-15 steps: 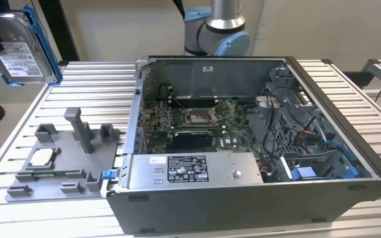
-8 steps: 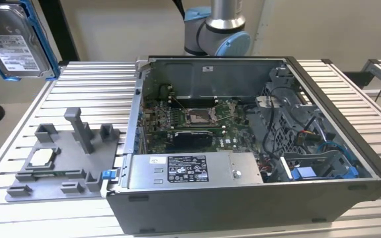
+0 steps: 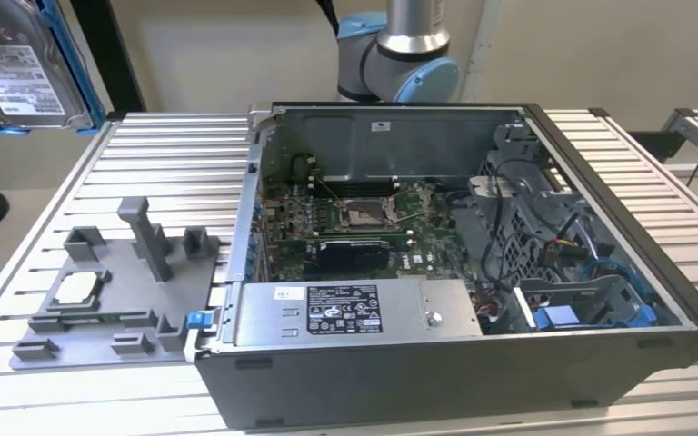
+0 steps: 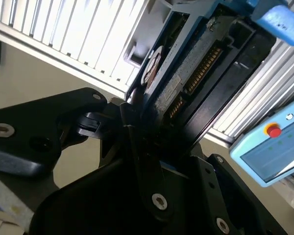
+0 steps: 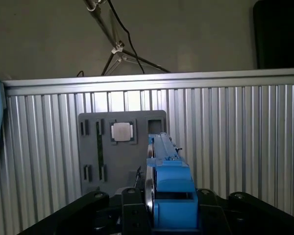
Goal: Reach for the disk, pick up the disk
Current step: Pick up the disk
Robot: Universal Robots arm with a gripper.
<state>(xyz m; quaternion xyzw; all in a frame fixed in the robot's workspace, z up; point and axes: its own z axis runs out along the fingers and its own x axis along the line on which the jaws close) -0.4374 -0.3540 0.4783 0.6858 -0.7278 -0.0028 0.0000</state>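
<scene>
The disk (image 3: pixel 28 68) hangs above the ribbed table (image 3: pixel 34 227) at the exterior view's left. In the first wrist view it is edge-on, and the gripper (image 5: pixel 161 210) clamps it, apparently across its flat faces. It is probably rigid, fairly heavy and sensitive to shock. The blue carrier frame (image 5: pixel 172 183) likely grips better than smooth metal. Beneath lies the grey fixture plate (image 5: pixel 120 147).

A robotics lab bench: ribbed aluminium table (image 3: pixel 161 154), opened computer case (image 3: pixel 446 381), grey fixture plate (image 3: pixel 106 327), teach pendant (image 4: pixel 272 147)
</scene>
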